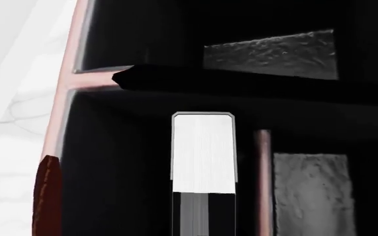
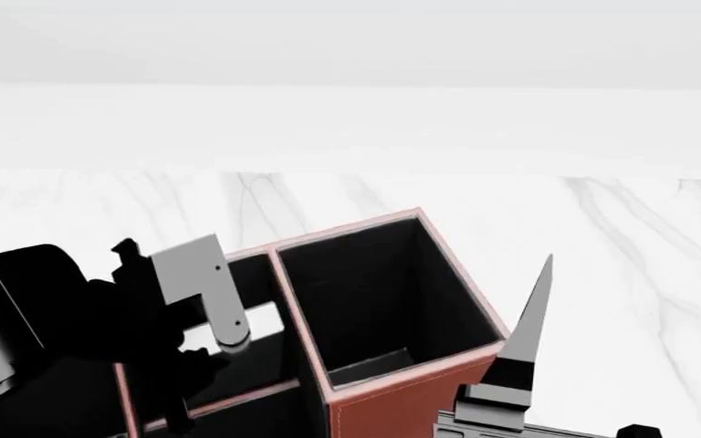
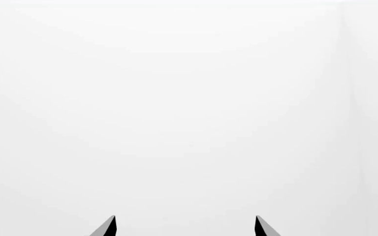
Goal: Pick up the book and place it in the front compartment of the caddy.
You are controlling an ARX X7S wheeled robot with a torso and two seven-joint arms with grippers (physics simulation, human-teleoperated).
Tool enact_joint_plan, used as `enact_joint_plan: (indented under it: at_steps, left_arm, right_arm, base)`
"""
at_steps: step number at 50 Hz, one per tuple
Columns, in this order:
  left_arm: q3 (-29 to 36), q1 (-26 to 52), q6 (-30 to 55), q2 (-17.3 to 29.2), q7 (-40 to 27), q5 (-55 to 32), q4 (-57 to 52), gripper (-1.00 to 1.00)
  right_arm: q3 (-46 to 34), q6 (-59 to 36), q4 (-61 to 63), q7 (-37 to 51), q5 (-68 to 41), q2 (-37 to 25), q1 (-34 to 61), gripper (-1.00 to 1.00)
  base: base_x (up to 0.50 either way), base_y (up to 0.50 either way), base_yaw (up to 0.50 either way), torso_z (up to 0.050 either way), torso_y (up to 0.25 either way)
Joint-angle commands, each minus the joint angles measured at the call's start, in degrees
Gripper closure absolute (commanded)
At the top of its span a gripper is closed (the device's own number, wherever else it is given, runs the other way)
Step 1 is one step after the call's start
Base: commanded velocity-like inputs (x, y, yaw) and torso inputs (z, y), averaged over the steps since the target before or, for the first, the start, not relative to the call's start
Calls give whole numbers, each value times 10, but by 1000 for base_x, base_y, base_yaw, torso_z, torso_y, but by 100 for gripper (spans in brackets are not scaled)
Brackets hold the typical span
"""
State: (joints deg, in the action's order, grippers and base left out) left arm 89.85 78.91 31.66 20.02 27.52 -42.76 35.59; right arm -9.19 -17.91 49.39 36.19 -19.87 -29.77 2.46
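Observation:
The caddy is a red-brown box with pale rims and a black inside; its taller section stands at the middle of the head view. My left gripper reaches down into the lower section to the left of it. In the left wrist view the book shows as a white page edge between my dark fingers, inside a black compartment bounded by pink dividers. A white bit of the book also shows in the head view. My right gripper is open and empty, pointing up beside the caddy.
The caddy stands on a white marble table with a plain white wall behind. Other compartments with grey floors lie beside the one holding the book. The right wrist view shows only white and the tips of my gripper fingers.

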Motion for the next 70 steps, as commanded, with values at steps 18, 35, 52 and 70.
enact_joint_plan:
  at_steps: [18,35,52,70]
  left_arm:
    - [-7,-30,-39,-19,-8,31,50,100]
    - [-7,-29,-33,-25,-19,38,63,-100]
    - [-9,-34,-29,-18,-25,35,50,-100]
    - [-76,-14,55,82,-172,-40,-196,-100]
  right_arm:
    - [-5,5,-5,2,3,-2,-2,-100]
    - [-8,5,-5,3,3,-3,0,-100]
    - [-9,5,-3,6,0,-4,1,-100]
    - [-22,7,-9,5,6,-1,2,-100]
  base:
    - [2,-1,-3,0,0]
    - [2,0,-2,0,0]
    - [7,0,-7,0,0]
    - [1,0,-2,0,0]
